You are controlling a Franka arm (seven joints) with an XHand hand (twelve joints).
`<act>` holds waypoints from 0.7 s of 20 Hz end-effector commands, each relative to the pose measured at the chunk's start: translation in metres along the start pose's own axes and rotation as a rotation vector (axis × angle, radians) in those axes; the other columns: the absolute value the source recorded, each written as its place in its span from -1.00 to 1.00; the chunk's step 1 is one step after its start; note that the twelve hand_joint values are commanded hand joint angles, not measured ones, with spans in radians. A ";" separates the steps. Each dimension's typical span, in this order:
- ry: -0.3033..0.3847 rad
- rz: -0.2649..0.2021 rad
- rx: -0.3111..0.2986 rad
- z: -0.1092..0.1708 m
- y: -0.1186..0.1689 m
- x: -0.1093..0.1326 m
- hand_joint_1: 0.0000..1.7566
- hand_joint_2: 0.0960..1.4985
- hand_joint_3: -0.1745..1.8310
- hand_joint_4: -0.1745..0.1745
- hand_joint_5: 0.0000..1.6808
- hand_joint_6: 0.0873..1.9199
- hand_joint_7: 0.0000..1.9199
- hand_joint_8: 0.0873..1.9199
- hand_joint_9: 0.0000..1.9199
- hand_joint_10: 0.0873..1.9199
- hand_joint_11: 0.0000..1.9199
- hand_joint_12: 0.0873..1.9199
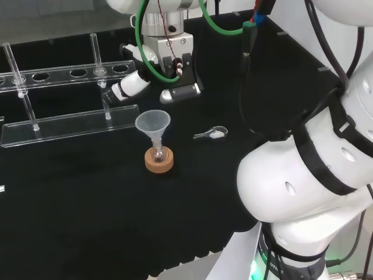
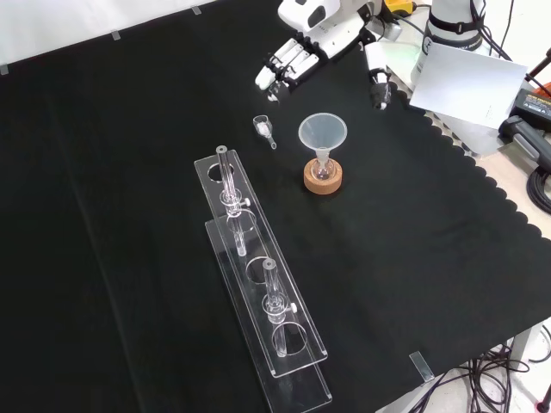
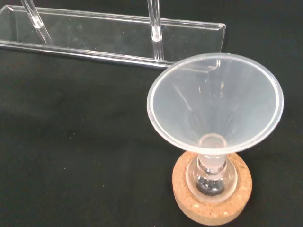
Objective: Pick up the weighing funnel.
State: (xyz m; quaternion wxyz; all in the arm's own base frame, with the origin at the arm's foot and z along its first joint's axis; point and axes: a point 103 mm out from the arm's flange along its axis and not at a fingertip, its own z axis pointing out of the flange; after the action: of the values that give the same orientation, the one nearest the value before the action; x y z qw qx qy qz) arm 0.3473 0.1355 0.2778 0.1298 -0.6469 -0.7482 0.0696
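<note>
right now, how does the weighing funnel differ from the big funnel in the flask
Size: the weighing funnel is far smaller than the funnel. Pose: the weighing funnel lies flat on the black cloth, while the funnel stands upright, mouth up. Support: the funnel's stem sits in a small flask on a cork ring; the weighing funnel rests on the cloth alone. Both are clear and untouched.

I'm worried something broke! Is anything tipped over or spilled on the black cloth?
Nothing stands out. The funnel stands upright in its flask on the cork ring, the weighing funnel lies on the cloth, and no spill shows.
</note>
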 end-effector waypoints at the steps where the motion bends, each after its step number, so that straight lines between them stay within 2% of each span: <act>1: 0.012 0.036 0.008 0.003 -0.009 -0.005 -0.57 -0.32 -0.73 0.05 -1.00 -1.00 -1.00 -1.00 -1.00 -1.00 -1.00 -1.00; 7: 0.002 0.026 -0.019 -0.003 -0.008 -0.016 -0.51 -0.30 -0.73 0.04 -1.00 -1.00 -1.00 -1.00 -1.00 -1.00 -1.00 -1.00; 10: 0.013 0.028 -0.056 -0.010 -0.005 -0.023 -0.48 -0.29 -0.73 0.03 -1.00 -1.00 -1.00 -1.00 -1.00 -1.00 -1.00 -1.00; 12: -0.013 0.032 -0.080 -0.015 -0.002 -0.031 -0.44 -0.28 -0.73 -0.02 -1.00 -1.00 -1.00 -1.00 -1.00 -1.00 -0.97 -1.00; 13: -0.016 0.036 -0.088 -0.017 0.000 -0.036 -0.42 -0.26 -0.75 -0.04 -1.00 -1.00 -1.00 -1.00 -1.00 -1.00 -0.98 -0.93; 14: -0.028 0.047 -0.100 -0.021 0.002 -0.045 -0.40 -0.24 -0.76 -0.05 -1.00 -1.00 -0.99 -1.00 -1.00 -1.00 -0.99 -0.71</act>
State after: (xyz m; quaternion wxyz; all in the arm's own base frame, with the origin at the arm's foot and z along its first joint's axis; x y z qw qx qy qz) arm 0.3504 0.1100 0.2870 0.1088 -0.6618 -0.7401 0.0494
